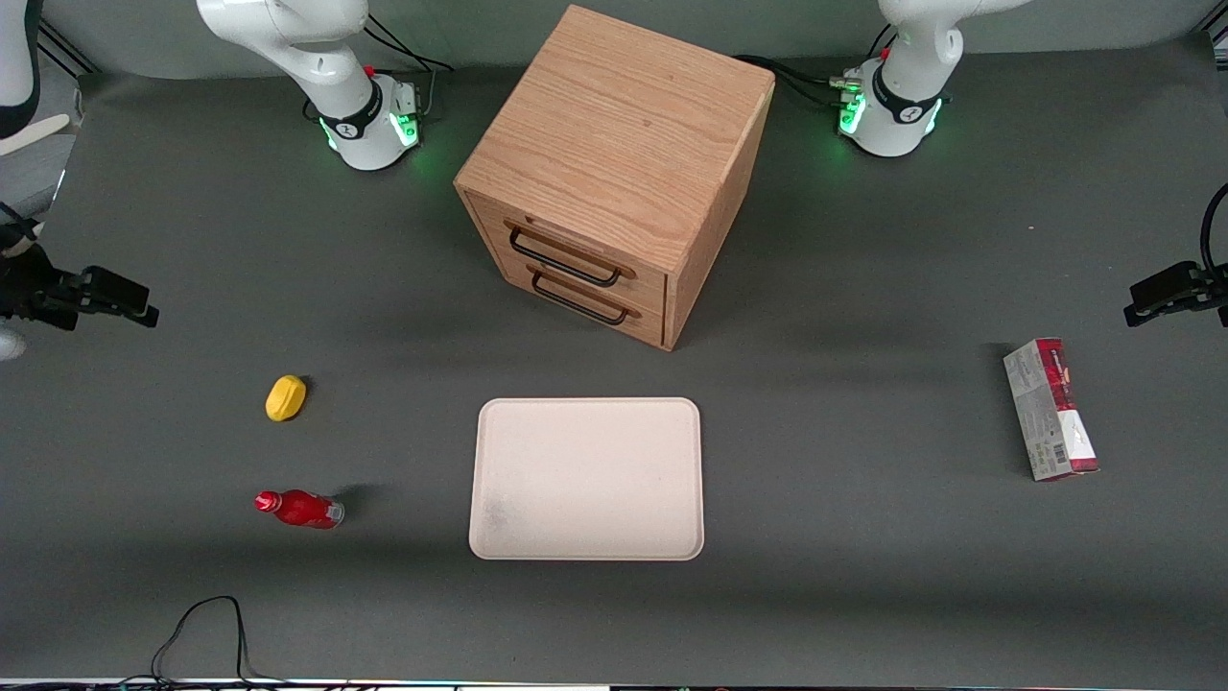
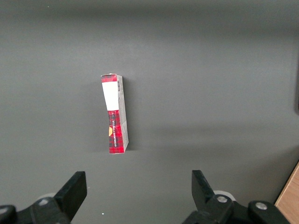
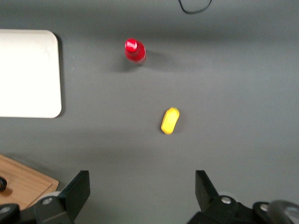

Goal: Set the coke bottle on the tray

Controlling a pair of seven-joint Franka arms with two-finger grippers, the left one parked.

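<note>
Open grey table surrounds the coke bottle [image 1: 299, 509] on every side in the front view. The nearest obstacle is a yellow lump [image 1: 286, 397] at its twelve o'clock, well apart. Bare table runs from the bottle to the tray [image 1: 585, 480] at its three o'clock, and nothing lies on the tray. The wooden cabinet [image 1: 614, 173] rises at the tray's twelve o'clock, apart from its rim. The gripper [image 1: 120, 299] hangs at the bottle's ten o'clock with its fingers spread wide. A black cable [image 1: 201, 624] loops at seven o'clock.
</note>
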